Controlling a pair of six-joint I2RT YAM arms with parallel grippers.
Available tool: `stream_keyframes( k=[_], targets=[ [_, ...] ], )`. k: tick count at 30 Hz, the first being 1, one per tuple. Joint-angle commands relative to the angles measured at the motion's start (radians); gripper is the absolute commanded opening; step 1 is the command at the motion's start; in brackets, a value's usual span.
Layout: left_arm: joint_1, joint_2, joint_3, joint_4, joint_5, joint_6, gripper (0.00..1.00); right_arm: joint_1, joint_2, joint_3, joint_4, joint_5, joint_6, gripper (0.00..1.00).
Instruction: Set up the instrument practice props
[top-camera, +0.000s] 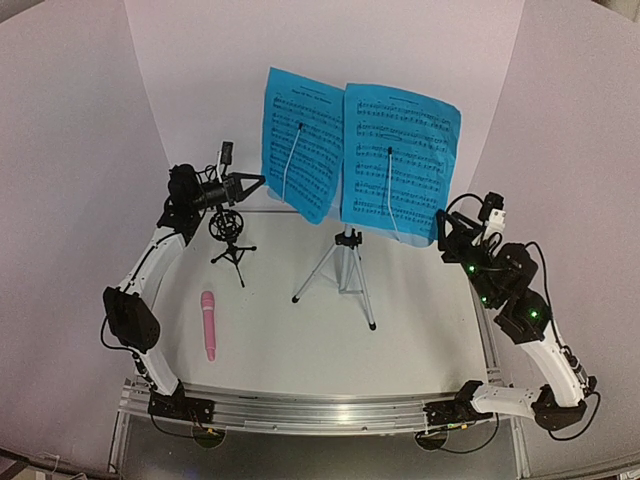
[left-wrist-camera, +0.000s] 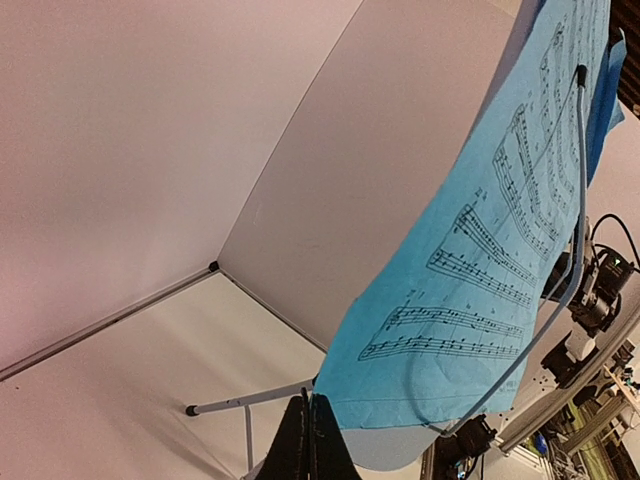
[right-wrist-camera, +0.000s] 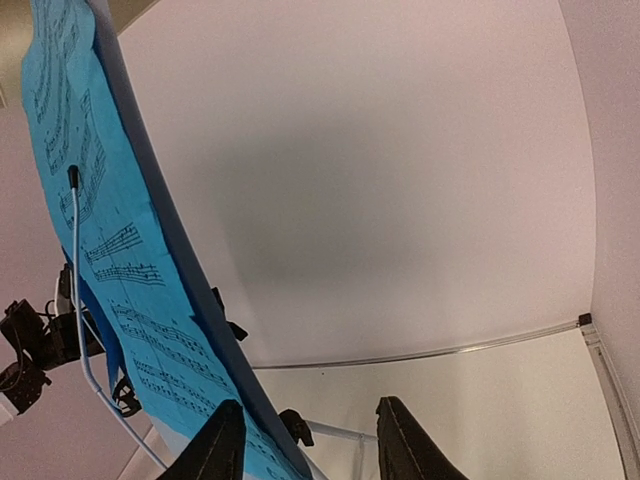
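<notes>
"Starting with the music stand, where does it sit?"

"Toward the back of the white desk (top-camera: 300, 345), on splayed silver tripod legs (top-camera: 345, 270). Its pale-blue music-stand panel (left-wrist-camera: 390, 450) carries two bright-blue printed sheet-music pages side by side, the left page (top-camera: 298, 140) and the right page (top-camera: 400, 150). A thin white wire page holder (top-camera: 288, 165) runs down the left page, and another one runs down the right page."

"And your left pincer?"

"My left pincer (top-camera: 255, 182) is clenched, with its fingers pressed flat together. It reaches in from the left to the lower left corner of the left page. From my left wrist the closed tips meet the panel's bottom edge. Whether they nip that edge, I cannot tell."

"The right one?"

"My right pincer (top-camera: 445, 230) is released, with its jaws well apart, and it grasps nothing. It sits at the lower right edge of the right page. From my right wrist, one finger (right-wrist-camera: 228, 445) overlaps the page's edge. The other stands clear of it against the white backdrop (right-wrist-camera: 400, 150)."

"What about the microphone pieces?"

"The small black tripod mic mount (top-camera: 230, 235) stands upright on the desk, just below my left wrist. It is left of the stand and apart from its legs. The pink stick microphone (top-camera: 208, 325) lies flat on the desk nearer the front. It is apart from the mount and lies beside my left arm."
</notes>
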Motion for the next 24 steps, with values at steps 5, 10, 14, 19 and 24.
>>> stream_keyframes(
  k=[5,10,14,19,24],
  targets=[
    [-0.013,-0.073,-0.007,0.067,-0.004,-0.029,0.0,0.0,0.055,0.138,-0.007,-0.082,0.027,0.48],
    [-0.012,-0.082,-0.024,0.057,-0.008,-0.028,0.0,0.0,0.134,0.247,-0.007,-0.209,0.025,0.49],
    [-0.012,-0.087,-0.03,0.055,-0.012,-0.028,0.0,0.0,0.207,0.326,-0.004,-0.356,0.023,0.5],
    [-0.012,-0.09,-0.03,0.042,-0.017,-0.019,0.0,0.01,0.326,0.415,0.016,-0.541,0.066,0.55],
    [-0.012,-0.094,-0.027,0.042,-0.016,0.001,0.0,0.015,0.224,0.305,0.042,-0.173,0.07,0.54]
  ],
)
